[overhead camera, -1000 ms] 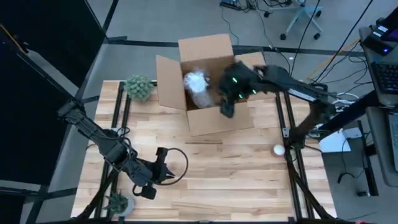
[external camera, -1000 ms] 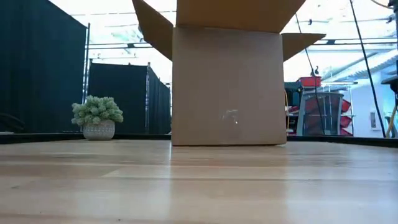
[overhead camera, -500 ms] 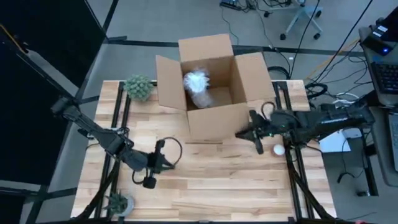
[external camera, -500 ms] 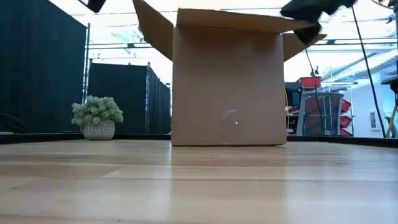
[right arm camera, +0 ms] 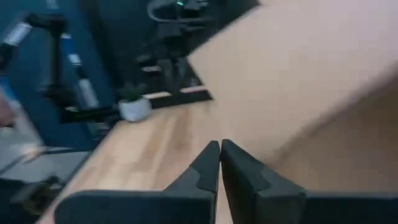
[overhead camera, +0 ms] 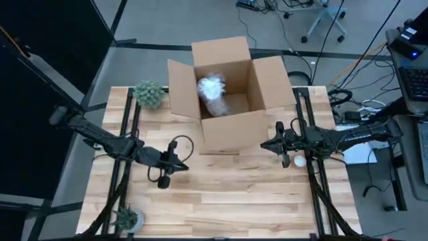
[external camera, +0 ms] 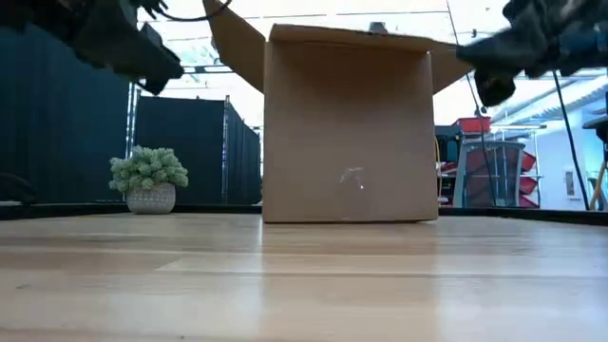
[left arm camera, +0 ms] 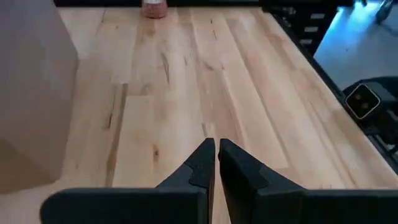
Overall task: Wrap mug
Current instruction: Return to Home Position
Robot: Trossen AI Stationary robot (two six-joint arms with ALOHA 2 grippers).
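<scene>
- Wooden table (overhead camera: pixel 227 201): open cardboard box (overhead camera: pixel 231 128) holds a bubble-wrapped bundle (overhead camera: pixel 212 90); potted plant (overhead camera: pixel 150 94) near its flap.
- Fingers pressed together, left gripper (overhead camera: pixel 182 167) hangs over the boards.
- Likewise pressed together, right gripper (overhead camera: pixel 263 145) sits near the box corner, white ball (overhead camera: pixel 300 161) beside its arm.

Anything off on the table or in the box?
Nothing stands out. The box sits upright, flaps open, with a bubble-wrapped bundle inside. The left gripper and right gripper are shut, empty, outside it.

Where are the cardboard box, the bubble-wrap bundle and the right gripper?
cardboard box (overhead camera: pixel 231 130): high view, front wall.
bubble-wrap bundle (overhead camera: pixel 212 90): high view, its top, inside the box.
right gripper (overhead camera: pixel 265 144): high view, shut fingertips, beside the box.
</scene>
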